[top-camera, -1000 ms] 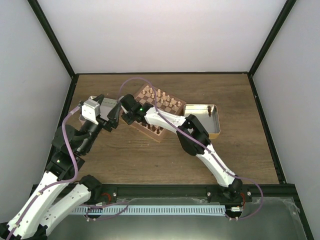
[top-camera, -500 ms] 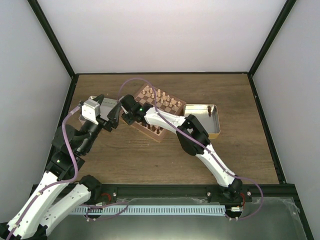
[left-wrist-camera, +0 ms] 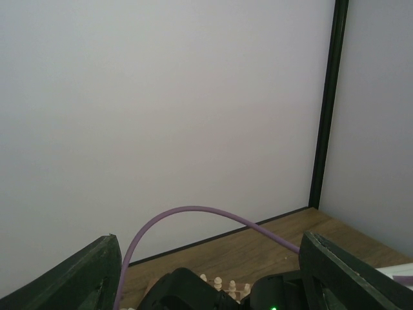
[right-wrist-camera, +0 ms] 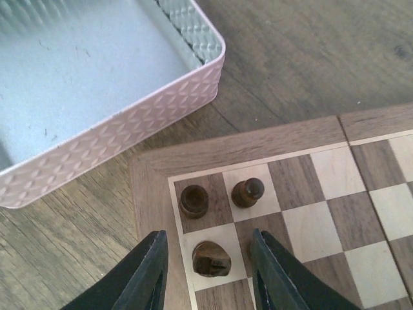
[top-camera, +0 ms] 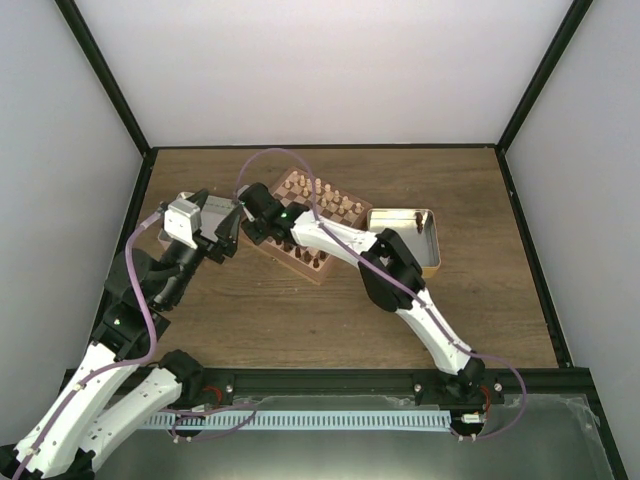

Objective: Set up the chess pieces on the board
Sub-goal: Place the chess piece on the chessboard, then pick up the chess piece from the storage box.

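The right gripper hung low over the board near its corner. Its fingers were parted on either side of a dark piece standing on a light square, and as far as the wrist view showed, neither finger quite touched it. Two more dark pieces sat on the squares just beyond, right at the corner, with a metal tin close beside the board's edge, while the left gripper hovered with fingers wide apart, holding nothing.
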Available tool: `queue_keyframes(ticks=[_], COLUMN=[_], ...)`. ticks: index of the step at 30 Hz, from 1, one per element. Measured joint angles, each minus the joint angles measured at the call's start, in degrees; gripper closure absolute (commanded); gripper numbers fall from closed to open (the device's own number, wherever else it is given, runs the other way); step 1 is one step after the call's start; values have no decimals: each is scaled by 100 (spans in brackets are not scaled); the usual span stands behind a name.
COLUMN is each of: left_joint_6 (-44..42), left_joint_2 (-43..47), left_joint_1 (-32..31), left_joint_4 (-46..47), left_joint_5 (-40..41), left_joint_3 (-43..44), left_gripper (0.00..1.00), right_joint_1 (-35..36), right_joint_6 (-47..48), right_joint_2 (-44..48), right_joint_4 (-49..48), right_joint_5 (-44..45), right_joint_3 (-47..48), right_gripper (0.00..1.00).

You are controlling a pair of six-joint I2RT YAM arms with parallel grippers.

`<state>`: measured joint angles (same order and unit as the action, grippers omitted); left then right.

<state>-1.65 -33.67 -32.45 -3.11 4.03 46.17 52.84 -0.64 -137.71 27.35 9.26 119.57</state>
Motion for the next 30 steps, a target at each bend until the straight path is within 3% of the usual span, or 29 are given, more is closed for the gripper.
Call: queue_keyframes(ticks=[10, 15, 22, 30], left_joint_6=[37, 122, 201, 306], left_joint_2=[70, 83, 48, -155], left_joint_1=[0, 0, 0, 0], left_joint_4=[0, -2, 52, 101], left_joint_5=[26, 31, 15, -92], left_joint_3=[26, 26, 2, -26], left_gripper=[22, 22, 22, 22], right_joint_1=[-72, -356, -1401, -2881], right_joint_6=[-553, -1095, -1989, -2981], right_joint_2=[1093, 2470, 4365, 4959], right_joint_4=[-295, -588, -664, -442], right_joint_5=[-20, 48, 658, 931], right_joint_3=[-787, -2083, -4148, -5718], right_gripper=[59, 57, 57, 65])
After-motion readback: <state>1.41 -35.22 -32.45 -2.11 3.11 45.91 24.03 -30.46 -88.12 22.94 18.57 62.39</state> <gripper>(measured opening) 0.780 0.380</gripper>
